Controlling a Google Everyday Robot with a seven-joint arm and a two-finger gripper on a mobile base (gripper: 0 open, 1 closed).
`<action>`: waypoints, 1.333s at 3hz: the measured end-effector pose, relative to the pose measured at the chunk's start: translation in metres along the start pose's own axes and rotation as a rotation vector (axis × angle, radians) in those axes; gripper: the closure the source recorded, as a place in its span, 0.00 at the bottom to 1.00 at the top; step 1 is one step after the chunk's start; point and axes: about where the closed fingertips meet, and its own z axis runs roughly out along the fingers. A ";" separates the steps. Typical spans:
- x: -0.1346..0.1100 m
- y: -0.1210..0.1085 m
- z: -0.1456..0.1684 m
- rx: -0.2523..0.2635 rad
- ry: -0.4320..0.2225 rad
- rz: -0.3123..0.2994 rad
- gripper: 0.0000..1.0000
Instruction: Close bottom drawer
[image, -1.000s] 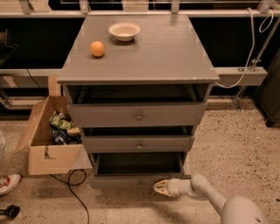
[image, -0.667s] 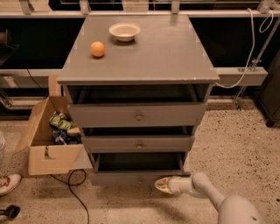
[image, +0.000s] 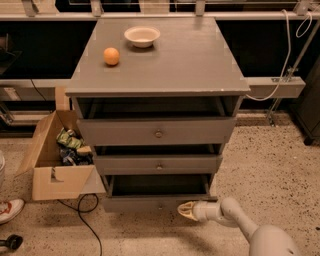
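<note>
The grey cabinet (image: 160, 75) has three drawers, all pulled out a little. The bottom drawer (image: 150, 203) is the lowest one, with a shallow grey front and a small round knob (image: 160, 205); it stands partly open, with its dark inside showing above the front. My gripper (image: 186, 211) is low near the floor, right at the right part of that drawer's front panel, pointing left. Its pale tip looks pressed against or just in front of the panel. The arm (image: 235, 220) comes in from the lower right.
An open cardboard box (image: 52, 165) with packets stands left of the cabinet, with a black cable (image: 82, 220) on the floor. An orange (image: 111, 56) and a white bowl (image: 142, 36) sit on the cabinet top. A shoe (image: 9, 210) lies at far left.
My gripper has moved slightly toward the cabinet and closer to the bottom drawer's front. The drawer has moved in slightly.
</note>
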 end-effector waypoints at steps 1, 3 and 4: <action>0.002 -0.014 0.001 0.033 -0.007 -0.019 1.00; 0.005 -0.054 -0.011 0.183 -0.027 -0.057 1.00; 0.004 -0.069 -0.018 0.241 -0.041 -0.073 1.00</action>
